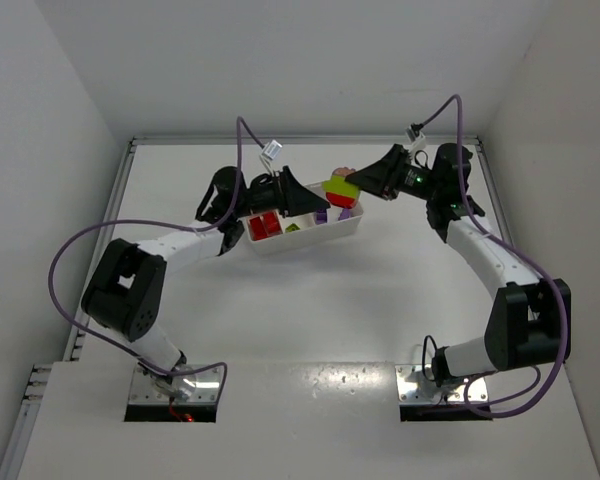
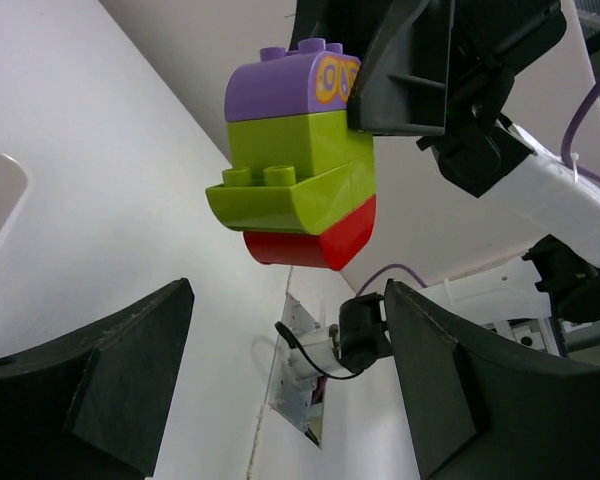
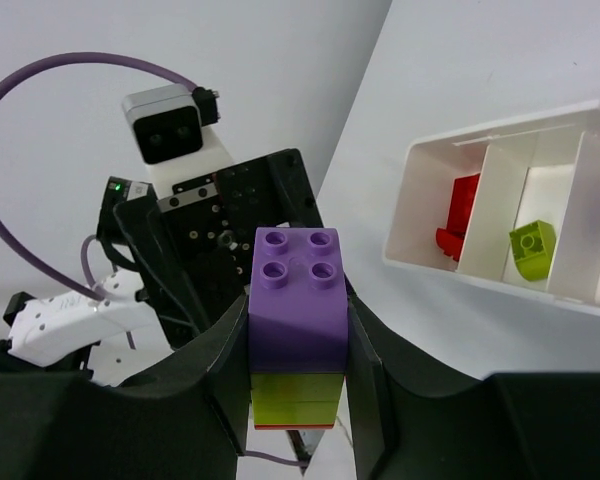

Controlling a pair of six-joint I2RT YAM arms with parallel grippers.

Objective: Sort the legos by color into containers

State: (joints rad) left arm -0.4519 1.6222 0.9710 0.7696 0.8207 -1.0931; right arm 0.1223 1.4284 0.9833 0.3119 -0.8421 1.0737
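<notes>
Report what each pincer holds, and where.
Right pincer clamps the brick stack by its sides, at the purple end. Left pincer is open, holding nothing.

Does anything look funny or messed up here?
One thing: the clump that the right gripper holds near the tray is three colours stuck together, purple on yellow-green on red, so it fits no single compartment yet. In the tray, the red brick and the green brick each sit in their own section. Nothing else stands out.
</notes>
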